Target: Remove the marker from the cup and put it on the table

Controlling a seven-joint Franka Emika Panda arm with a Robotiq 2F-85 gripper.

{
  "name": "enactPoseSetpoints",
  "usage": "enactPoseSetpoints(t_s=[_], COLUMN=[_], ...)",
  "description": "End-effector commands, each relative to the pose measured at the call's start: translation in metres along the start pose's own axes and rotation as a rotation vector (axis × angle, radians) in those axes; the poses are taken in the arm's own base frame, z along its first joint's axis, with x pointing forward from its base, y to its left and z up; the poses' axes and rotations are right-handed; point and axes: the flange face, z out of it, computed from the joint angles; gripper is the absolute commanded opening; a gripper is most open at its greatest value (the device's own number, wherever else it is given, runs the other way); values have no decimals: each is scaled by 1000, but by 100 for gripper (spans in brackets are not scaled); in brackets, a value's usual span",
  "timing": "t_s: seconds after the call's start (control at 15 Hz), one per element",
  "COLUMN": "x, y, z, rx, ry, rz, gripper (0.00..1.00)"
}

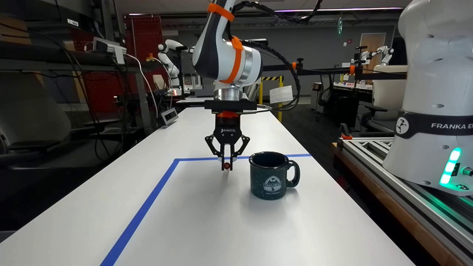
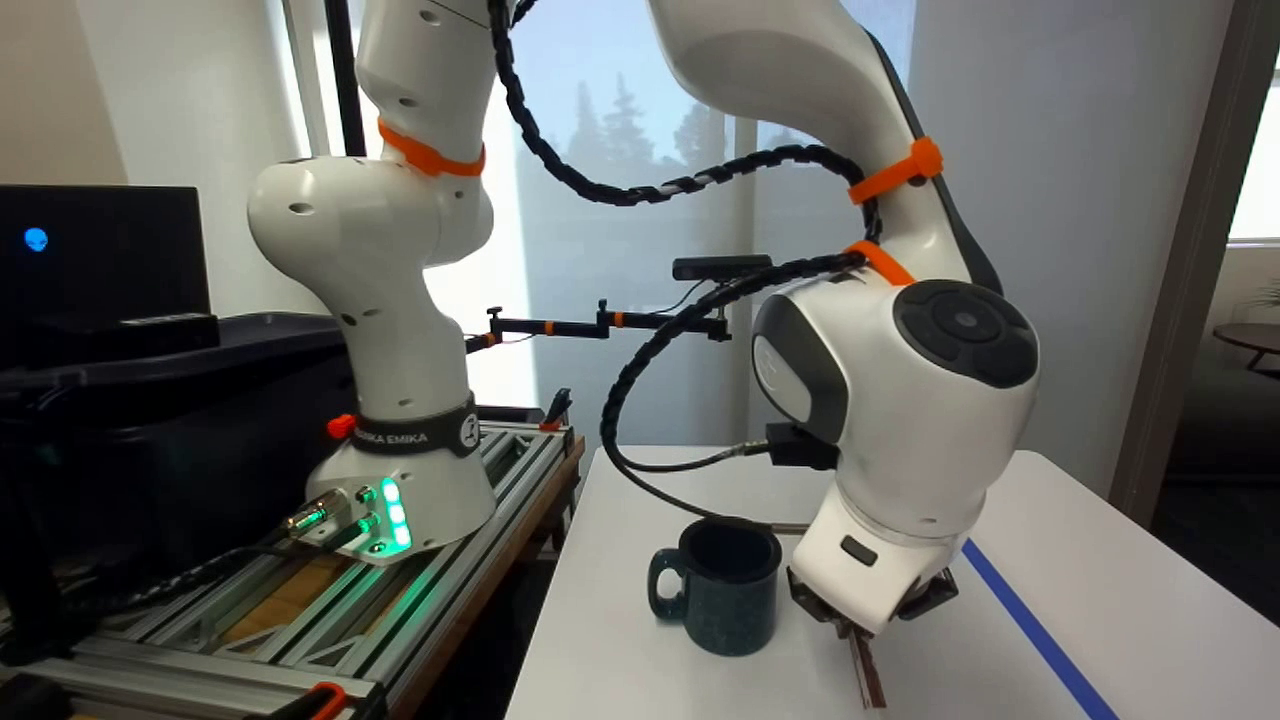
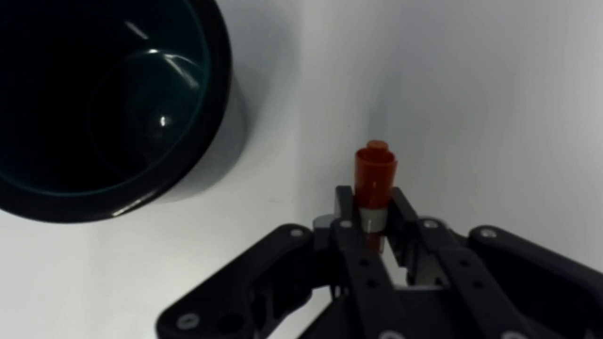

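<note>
The dark green cup [image 1: 258, 184] stands upright on the white table [image 1: 192, 229]. It shows in both exterior views [image 2: 735, 615], and its open mouth fills the upper left of the wrist view [image 3: 155, 103]; no marker shows inside it. My gripper [image 1: 227, 167] points down beside the cup, low over the table. In the wrist view its fingers [image 3: 371, 200] are closed on the red-orange marker [image 3: 375, 179], which has a pale band and lies lengthwise between them. In an exterior view only the marker's round end [image 1: 227, 166] shows. I cannot tell whether the marker touches the table.
Blue tape lines [image 1: 147, 201] mark the table around the cup and gripper. The cup's handle [image 1: 294, 173] faces away from the gripper. The white robot base [image 1: 436, 155] stands on a metal-edged bench beside the table. A small grey box [image 1: 169, 116] sits at the table's far edge.
</note>
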Motion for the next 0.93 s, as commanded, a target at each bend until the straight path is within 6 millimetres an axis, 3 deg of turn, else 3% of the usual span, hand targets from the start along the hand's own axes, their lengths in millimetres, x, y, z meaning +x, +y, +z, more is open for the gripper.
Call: enactPoseSetpoints(t_s=[0.0,0.4,0.87], x=[-1,-22,-24], y=[-8,-11,-9], z=[3,2,18], rx=[6,73,63], ry=[25,-53,-84], rz=[-43,-183,-283], gripper=[5,5,5])
